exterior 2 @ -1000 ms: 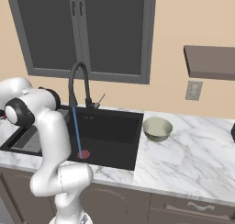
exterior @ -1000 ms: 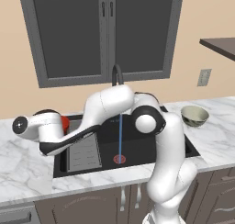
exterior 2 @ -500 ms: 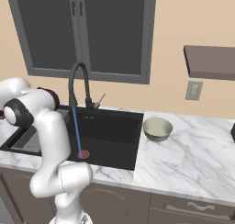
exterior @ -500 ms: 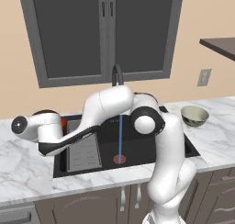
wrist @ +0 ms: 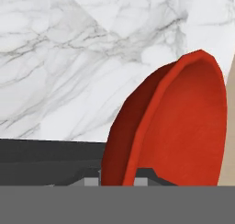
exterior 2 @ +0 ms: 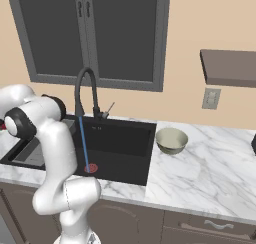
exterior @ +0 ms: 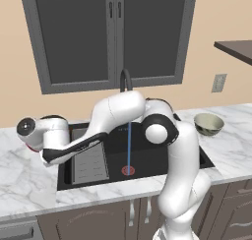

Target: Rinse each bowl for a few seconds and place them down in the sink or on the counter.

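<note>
The red bowl (wrist: pixel 179 126) is tilted on edge above the white marble counter (wrist: pixel 69 58), left of the sink (exterior: pixel 162 158). My gripper (wrist: pixel 118 179) is shut on its rim at the bottom of the hand view. From the left base view, my hand (exterior: pixel 39 133) hangs over the counter left of the basin, and a sliver of the red bowl (exterior: pixel 32 148) shows under it. The grey-beige bowl (exterior: pixel 208 123) (exterior 2: pixel 171 140) stands upright on the counter to the right of the sink.
A thin blue stream of water (exterior: pixel 129 150) runs from the black arched tap (exterior 2: pixel 82 88) to the red drain (exterior: pixel 128 170). A grey ribbed tray (exterior: pixel 88 165) lies in the basin's left half. A dark shelf (exterior 2: pixel 230 68) juts from the wall at right.
My hand with the red bowl has drifted slightly to the right, and less of the bowl shows behind it. The water keeps running and the grey-beige bowl has not moved.
</note>
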### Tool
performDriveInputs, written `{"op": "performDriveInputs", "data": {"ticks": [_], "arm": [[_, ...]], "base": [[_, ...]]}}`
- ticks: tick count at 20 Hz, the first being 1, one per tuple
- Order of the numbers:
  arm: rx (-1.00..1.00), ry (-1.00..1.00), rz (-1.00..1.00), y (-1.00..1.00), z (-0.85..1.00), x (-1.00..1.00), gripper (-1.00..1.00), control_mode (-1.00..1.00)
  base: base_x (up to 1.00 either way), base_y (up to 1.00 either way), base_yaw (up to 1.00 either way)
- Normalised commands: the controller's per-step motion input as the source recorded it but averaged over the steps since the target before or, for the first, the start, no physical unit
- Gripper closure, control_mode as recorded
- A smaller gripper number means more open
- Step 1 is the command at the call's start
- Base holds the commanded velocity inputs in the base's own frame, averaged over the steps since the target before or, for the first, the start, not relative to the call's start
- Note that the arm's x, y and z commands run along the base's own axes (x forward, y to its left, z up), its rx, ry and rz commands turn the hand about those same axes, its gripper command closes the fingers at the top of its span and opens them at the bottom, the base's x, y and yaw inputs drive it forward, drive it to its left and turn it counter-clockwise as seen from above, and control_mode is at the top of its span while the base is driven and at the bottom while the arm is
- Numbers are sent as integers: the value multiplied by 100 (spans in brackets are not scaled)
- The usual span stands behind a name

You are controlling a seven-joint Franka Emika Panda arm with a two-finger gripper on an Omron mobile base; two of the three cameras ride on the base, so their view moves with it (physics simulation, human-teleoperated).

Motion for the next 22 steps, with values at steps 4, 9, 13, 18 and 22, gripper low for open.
{"op": "performDriveInputs", "data": {"ticks": [4, 9, 13, 18, 22], "arm": [[8, 5, 5, 13, -15, 0, 100, -100], [4, 2, 2, 14, -20, 0, 100, -100], [0, 1, 0, 15, -17, 0, 100, -100], [1, 7, 0, 25, -13, 1, 100, -100], [1, 11, 0, 39, -13, 4, 100, -100]], "base": [[0, 0, 0], [0, 0, 0], [0, 0, 0], [0, 0, 0], [0, 0, 0]]}}
